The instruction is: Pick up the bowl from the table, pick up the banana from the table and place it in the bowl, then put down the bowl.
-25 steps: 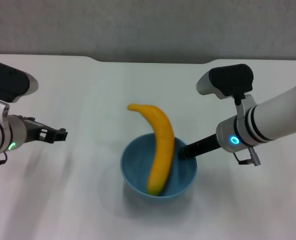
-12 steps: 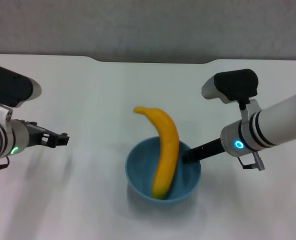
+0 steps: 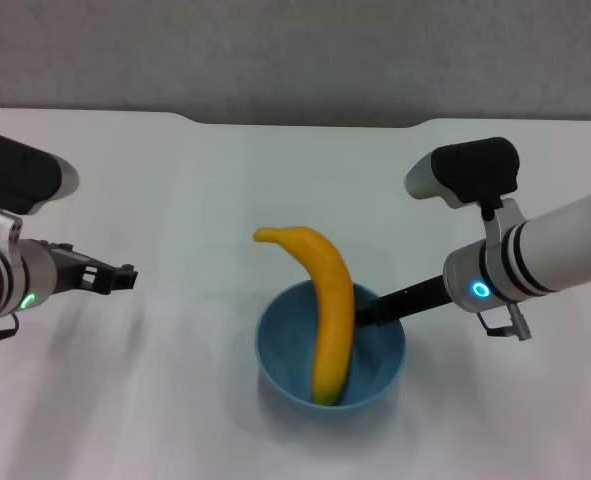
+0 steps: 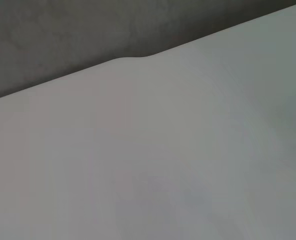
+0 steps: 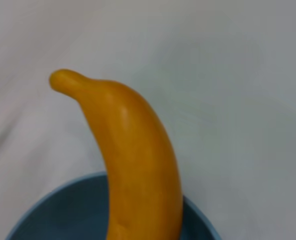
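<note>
The banana (image 3: 327,310) was seen already lying in the light-blue bowl (image 3: 330,345), one end resting low inside against the near wall and the other end rising over the far rim and out beyond it. The bowl was being let go at its right-hand rim by the right gripper (image 3: 367,311), whose dark fingers were opening at the rim just beside the banana. Whether the bowl was resting on the white table (image 3: 175,400) or was just above it could not be told; a soft shadow was visible beneath it. The left gripper (image 3: 125,275) was held well apart at the left side of the table, nothing in its grasp; how far its fingers were parted could not be made out. In the left wrist view only bare tabletop and the grey wall (image 4: 62,35) were shown.

The pickup of the bowl and the placing of the banana were judged complete. What was judged to remain was the rest of the release of the bowl's rim and the drawing away of the right gripper.
</note>
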### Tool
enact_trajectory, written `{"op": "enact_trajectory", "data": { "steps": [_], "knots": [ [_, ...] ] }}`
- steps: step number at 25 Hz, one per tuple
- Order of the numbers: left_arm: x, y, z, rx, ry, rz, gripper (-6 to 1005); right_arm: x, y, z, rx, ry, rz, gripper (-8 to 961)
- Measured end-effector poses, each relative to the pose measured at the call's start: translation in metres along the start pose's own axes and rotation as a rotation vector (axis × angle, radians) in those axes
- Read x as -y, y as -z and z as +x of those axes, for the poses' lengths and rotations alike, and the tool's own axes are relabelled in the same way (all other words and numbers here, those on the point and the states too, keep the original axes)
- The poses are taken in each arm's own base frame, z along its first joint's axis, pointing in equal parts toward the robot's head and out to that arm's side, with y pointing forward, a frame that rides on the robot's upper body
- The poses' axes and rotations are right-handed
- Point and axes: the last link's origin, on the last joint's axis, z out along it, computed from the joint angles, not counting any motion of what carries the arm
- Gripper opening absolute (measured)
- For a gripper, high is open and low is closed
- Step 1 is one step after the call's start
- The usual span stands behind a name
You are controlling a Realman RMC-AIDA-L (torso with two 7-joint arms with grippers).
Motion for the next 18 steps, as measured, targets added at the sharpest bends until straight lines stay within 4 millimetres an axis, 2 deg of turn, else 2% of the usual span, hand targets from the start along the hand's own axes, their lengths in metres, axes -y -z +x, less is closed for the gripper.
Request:
{"op": "enact_trajectory", "data": {
  "steps": [3,8,12,16,18],
  "knots": [
    [0.000,0.000,0.000,0.000,0.003,0.000,881,-0.003,0.002,0.000,0.027,0.023,-0.015,308],
    [0.005,0.003,-0.006,-0.005,0.043,0.008,880,-0.006,0.011,0.001,0.088,0.049,-0.035,546],
    [0.007,0.007,-0.005,-0.026,0.078,0.001,880,0.005,0.025,0.009,0.136,0.060,-0.010,795],
    [0.009,0.015,-0.005,-0.069,0.096,0.004,880,0.012,0.036,0.016,0.171,0.067,0.016,831],
    [0.009,0.019,-0.004,-0.104,0.109,-0.002,880,0.021,0.051,0.019,0.237,0.088,0.057,849]
  ]
}}
